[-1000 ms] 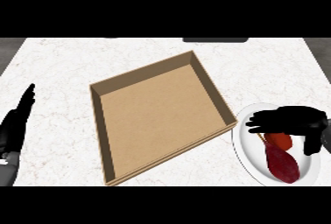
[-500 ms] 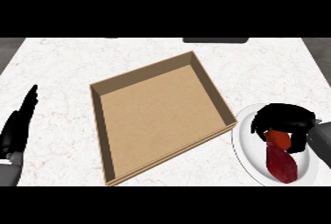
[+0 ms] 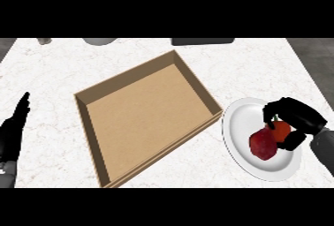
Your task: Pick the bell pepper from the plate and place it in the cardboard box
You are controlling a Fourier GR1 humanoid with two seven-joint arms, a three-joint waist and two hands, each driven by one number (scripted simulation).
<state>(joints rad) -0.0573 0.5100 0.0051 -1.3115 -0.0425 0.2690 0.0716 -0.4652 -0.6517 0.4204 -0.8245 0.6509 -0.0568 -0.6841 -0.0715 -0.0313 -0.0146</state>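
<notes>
- my right hand (image 3: 297, 117) is over the right side of the white plate (image 3: 240, 115), fingers and thumb curled round the orange-red bell pepper (image 3: 281, 131); much of it is hidden under them.
- the bell pepper looks to be coming up off the plate, touching a dark red piece of food (image 3: 263, 144) that lies just beside it toward the plate's middle; i cannot tell what that piece is.
- i judge this the lifting step: the hold is made, the lift just begun.
- the next move calls for raising the pepper further straight up, clear of the dark red piece, then carrying it left over the near wall of the cardboard box (image 3: 146, 115) and lowering it onto the box floor.
- the box sits tilted on the counter (image 3: 58, 66), its right corner just beside the plate's rim, so that raised wall is the one thing in the path; i must lift above it.
- my left hand (image 3: 13, 132) rests open at the left edge, fingers straight, well apart from the box.
</notes>
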